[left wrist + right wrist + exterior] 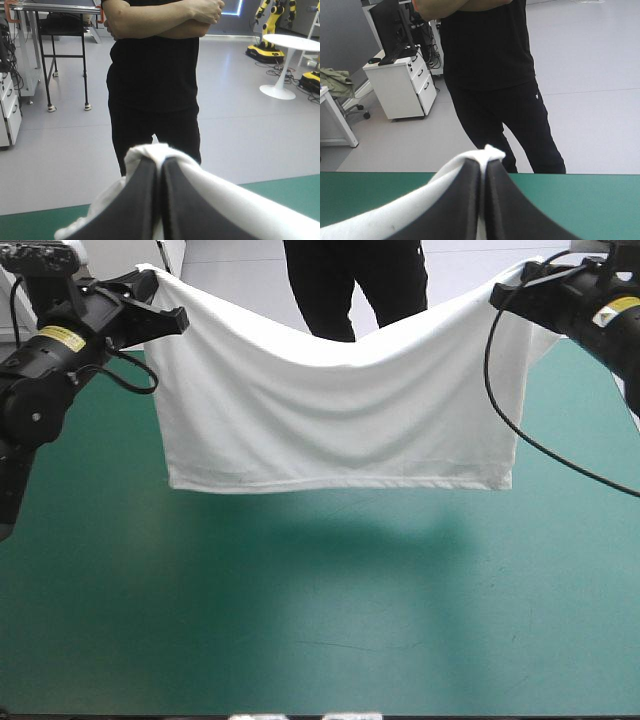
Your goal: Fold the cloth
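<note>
Above the teal-green desk (320, 640), smooth and matte with a soft shadow (330, 540) across its middle, the left end effector (168, 320) pinches one top corner of the white cloth. The soft cloth hangs as a wide, sagging rectangle, its hem level and clear of the desk. The right end effector (518, 285) is clamped on the other top corner.

No text, number or brand can be read. The yellow rectangular sticker on the left arm (62, 338) and the yellow rectangular sticker on the right arm (620, 306) carry print too small to make out.
</note>
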Controlling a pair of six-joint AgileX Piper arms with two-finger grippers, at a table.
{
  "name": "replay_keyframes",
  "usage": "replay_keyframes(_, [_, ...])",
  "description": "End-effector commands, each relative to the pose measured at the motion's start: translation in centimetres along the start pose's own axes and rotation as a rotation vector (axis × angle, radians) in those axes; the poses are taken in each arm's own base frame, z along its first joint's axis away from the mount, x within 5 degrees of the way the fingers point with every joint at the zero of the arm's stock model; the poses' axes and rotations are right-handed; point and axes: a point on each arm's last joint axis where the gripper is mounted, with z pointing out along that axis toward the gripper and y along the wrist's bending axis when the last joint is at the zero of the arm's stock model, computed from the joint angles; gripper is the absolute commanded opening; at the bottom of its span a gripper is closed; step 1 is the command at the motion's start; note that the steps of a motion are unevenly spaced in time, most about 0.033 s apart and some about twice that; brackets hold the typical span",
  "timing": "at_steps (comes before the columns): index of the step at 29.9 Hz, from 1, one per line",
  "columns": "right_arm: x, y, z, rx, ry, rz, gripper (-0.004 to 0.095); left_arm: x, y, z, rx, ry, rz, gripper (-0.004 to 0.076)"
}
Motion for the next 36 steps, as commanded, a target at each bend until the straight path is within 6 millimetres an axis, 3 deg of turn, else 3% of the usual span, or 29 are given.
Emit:
replay_keyframes(1, [-1.7,-0.3,1.5,0.006,-0.176,-0.037,-0.0017,-1.6,0.2,1.5,-0.004,-0.213,-0.023,-0.0009])
replay_keyframes(5, [-1.5,-0.9,5.7,0.01,-0.146,-0.055,-0.0018,-1.3,0.5,5.0,-0.007,-0.247,-0.031,-0.0009])
replay_keyframes(9, [-0.5,-1.3,9.2,0.01,-0.047,-0.068,-0.0017,0.0,0.6,8.5,-0.004,-0.144,-0.032,-0.0009])
replay_keyframes(12, [1.0,-1.7,10.8,0.014,0.034,-0.08,-0.0017,2.2,0.8,10.3,-0.006,-0.006,-0.022,-0.0009])
replay_keyframes(16, [3.3,-2.4,12.0,0.039,0.164,-0.108,-0.0017,4.9,1.2,11.2,-0.02,0.209,0.037,-0.0009])
replay_keyframes(22, [7.2,-4.5,12.6,0.085,0.398,-0.087,-0.0017,7.3,1.6,10.6,-0.046,0.474,0.088,-0.0009])
replay_keyframes(26, [9.4,-5.1,12.2,0.09,0.556,-0.074,-0.0017,7.7,1.5,9.2,-0.044,0.569,0.096,-0.0009])
replay_keyframes(29, [11.0,-5.1,11.4,0.068,0.645,-0.085,-0.0017,8.7,1.5,7.9,-0.04,0.613,0.106,-0.0009])
replay_keyframes(36, [14.4,-5.1,8.6,0.055,0.835,-0.083,-0.0017,13.5,1.6,3.6,-0.037,0.781,0.106,-0.0009])
